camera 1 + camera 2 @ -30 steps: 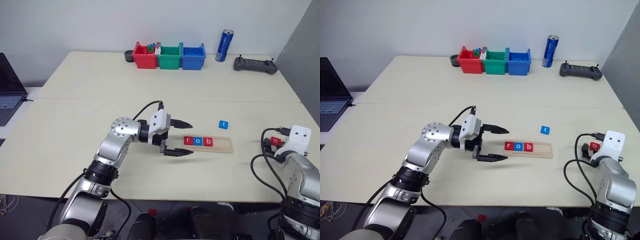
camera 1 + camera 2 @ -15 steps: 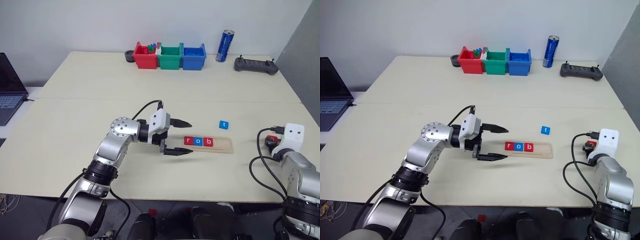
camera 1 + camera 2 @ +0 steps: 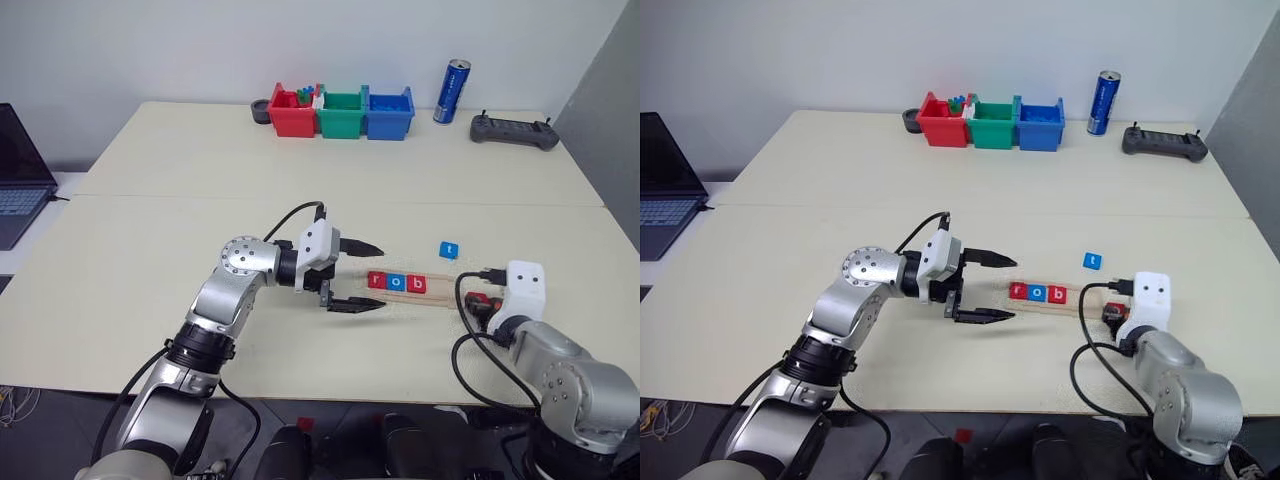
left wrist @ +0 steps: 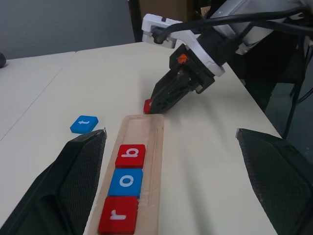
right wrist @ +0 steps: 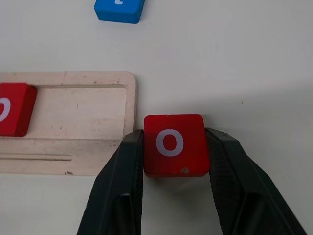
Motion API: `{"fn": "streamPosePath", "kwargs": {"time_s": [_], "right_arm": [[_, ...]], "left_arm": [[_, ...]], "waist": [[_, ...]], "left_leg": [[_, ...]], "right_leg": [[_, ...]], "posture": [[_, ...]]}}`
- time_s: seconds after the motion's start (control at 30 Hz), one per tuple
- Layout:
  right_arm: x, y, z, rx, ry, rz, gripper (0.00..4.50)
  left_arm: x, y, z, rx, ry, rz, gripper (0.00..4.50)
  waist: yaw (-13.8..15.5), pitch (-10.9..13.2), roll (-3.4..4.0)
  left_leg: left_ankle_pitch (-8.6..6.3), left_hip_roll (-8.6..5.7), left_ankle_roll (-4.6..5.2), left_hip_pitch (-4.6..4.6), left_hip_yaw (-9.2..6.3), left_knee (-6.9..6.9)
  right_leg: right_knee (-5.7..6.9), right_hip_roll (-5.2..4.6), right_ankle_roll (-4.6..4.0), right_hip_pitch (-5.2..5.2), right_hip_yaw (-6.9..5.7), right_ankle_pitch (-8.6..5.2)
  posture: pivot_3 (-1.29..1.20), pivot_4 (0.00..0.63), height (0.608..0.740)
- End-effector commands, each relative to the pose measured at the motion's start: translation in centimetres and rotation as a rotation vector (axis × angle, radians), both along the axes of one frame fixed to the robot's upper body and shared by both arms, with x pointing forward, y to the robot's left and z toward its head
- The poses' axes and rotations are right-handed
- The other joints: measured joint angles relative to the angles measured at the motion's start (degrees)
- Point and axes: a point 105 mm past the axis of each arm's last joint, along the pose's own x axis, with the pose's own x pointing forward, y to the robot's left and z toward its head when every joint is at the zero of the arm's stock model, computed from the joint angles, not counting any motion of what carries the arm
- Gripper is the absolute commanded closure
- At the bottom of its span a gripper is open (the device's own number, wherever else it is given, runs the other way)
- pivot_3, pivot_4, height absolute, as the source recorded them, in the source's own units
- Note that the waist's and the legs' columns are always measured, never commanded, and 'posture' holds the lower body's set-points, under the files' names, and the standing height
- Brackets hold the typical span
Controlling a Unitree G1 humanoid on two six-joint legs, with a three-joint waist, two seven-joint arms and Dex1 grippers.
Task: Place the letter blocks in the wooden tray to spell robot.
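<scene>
The right gripper [image 5: 172, 161] pinches a red o block [image 5: 173, 144] just beside the end of the wooden tray [image 5: 88, 122], which holds the r, o and b blocks [image 4: 125, 182], the blue t block [image 4: 84, 124] lying nearby, while the left gripper [image 3: 365, 277] hangs spread wide beside the tray's other end.
</scene>
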Motion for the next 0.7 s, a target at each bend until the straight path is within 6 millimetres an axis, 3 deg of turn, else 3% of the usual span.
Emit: {"fn": "streamPosePath", "kwargs": {"time_s": [0.03, 0.37, 0.6, 0.63, 0.7], "right_arm": [[-0.4, -1.2, -0.6, -0.048, 0.031, -0.058, 3.05], [0.3, -3.8, -0.1, -0.102, 0.011, -0.110, 3.05], [0.0, -2.7, -1.2, -0.034, 0.045, -0.115, 3.05], [0.0, -2.6, -1.3, -0.034, 0.046, -0.109, 2.32], [-0.1, -2.8, -1.2, -0.037, 0.042, -0.111, 1.72]], "left_arm": [[-0.5, -0.1, 1.1, -0.023, -0.043, -0.014, 0.00], [-0.5, -0.1, 1.0, -0.020, -0.041, -0.011, 0.00], [-0.5, -0.1, 1.0, -0.019, -0.042, -0.012, 0.00], [-0.4, -0.1, 1.0, -0.019, -0.042, -0.013, 0.00], [-0.4, -0.1, 1.0, -0.017, -0.041, -0.013, 0.00]], "waist": [[-0.01, 0.00, 0.00], [0.08, 0.00, 0.00], [0.04, 0.00, -0.01], [0.03, 0.00, -0.01], [0.02, 0.00, -0.01]], "left_leg": [[0.00, 0.00, 0.00, 0.00, 0.00, 0.00], [0.00, -0.03, 0.00, 0.01, 0.00, 0.00], [0.00, -0.02, 0.00, 0.01, 0.00, 0.00], [0.00, -0.02, 0.00, 0.02, -0.01, 0.00], [0.00, -0.01, 0.00, 0.02, -0.01, 0.00]], "right_leg": [[0.00, 0.00, 0.00, 0.00, -0.02, 0.00], [-0.04, -0.04, 0.01, 0.05, -0.04, 0.00], [-0.04, -0.03, 0.01, 0.05, -0.04, -0.01], [-0.04, -0.03, 0.01, 0.05, -0.04, -0.01], [-0.04, -0.02, 0.01, 0.05, -0.05, -0.01]], "posture": [[0.00, 0.150, 0.740], [0.00, 0.150, 0.740], [0.00, 0.150, 0.740], [0.00, 0.150, 0.740], [0.00, 0.150, 0.740]]}}
